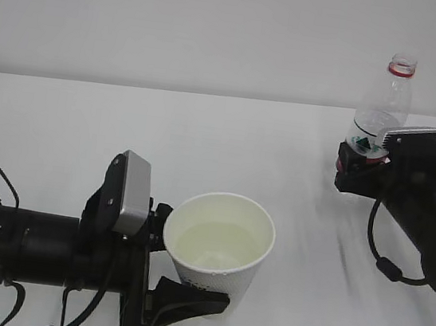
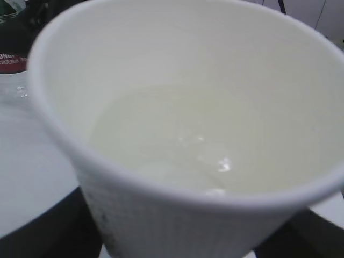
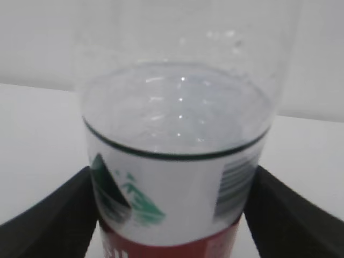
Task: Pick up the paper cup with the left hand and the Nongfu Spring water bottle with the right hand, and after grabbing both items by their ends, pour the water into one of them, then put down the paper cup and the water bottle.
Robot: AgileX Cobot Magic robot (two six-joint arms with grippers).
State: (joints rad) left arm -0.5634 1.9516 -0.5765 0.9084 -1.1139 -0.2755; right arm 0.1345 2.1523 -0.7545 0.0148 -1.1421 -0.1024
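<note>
The paper cup (image 1: 221,248) stands between the jaws of the left hand (image 1: 175,274), upright, with the water (image 1: 215,245) pale and well up its sides. The pour therefore looks done. Whether the cup's base rests on the table (image 1: 229,140) cannot be told from the exterior view, since the black fingers hide it. In the left wrist view the cup (image 2: 183,134) fills nearly the whole picture, dark fingers (image 2: 43,236) showing low at either side against its wall, so I judge the left pincer closed on the cup and not yet let go.

Well off from that pincer, toward the far right of the table, the Nongfu Spring water bottle (image 1: 385,105) stands upright with no cap on its red neck ring, directly in front of the right hand (image 1: 361,159). In the right wrist view the bottle (image 3: 174,161) sits between two black fingers (image 3: 285,215) that flank it closely; a thin gap seems to show at each side, but I cannot tell for certain whether they grip or have released. The bottle looks set down; what seems left is freeing both items and drawing the arms away.

The bottle's label shows a green mountain mark and a barcode above a red band; its white characters are cut off and unreadable. The cup's print shows only as dark specks.
</note>
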